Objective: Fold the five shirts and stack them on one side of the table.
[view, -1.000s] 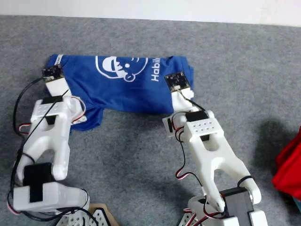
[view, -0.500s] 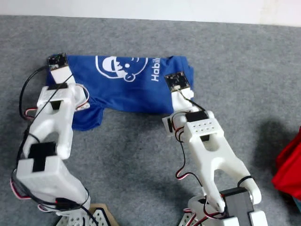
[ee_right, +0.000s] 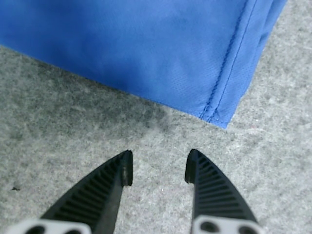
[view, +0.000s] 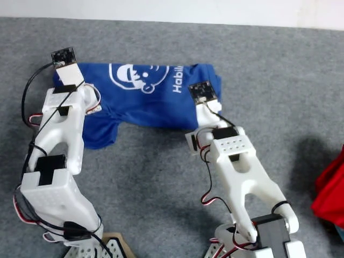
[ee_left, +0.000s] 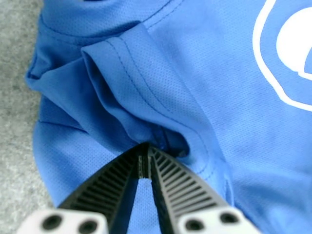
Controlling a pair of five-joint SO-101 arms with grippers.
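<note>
A blue shirt (view: 145, 102) with a white print lies partly folded on the grey table, long side running left to right. My left gripper (ee_left: 145, 157) is shut on a bunched fold of its sleeve fabric (ee_left: 126, 87) at the shirt's left end, where the left arm (view: 62, 115) reaches in. The right arm (view: 231, 156) stands at the shirt's near right corner. My right gripper (ee_right: 159, 158) is open over bare grey surface, just short of the shirt's stitched corner hem (ee_right: 217, 119), with nothing between its fingers.
A red garment (view: 329, 191) lies at the table's right edge, with a sliver of teal cloth (view: 340, 231) below it. Grey table surface (view: 279, 80) stretches to the right of the blue shirt and in front of it between the arms.
The left arm has moved toward the far side of the table along the shirt's left end. The shirt's near left flap has shifted slightly. The right arm has kept still.
</note>
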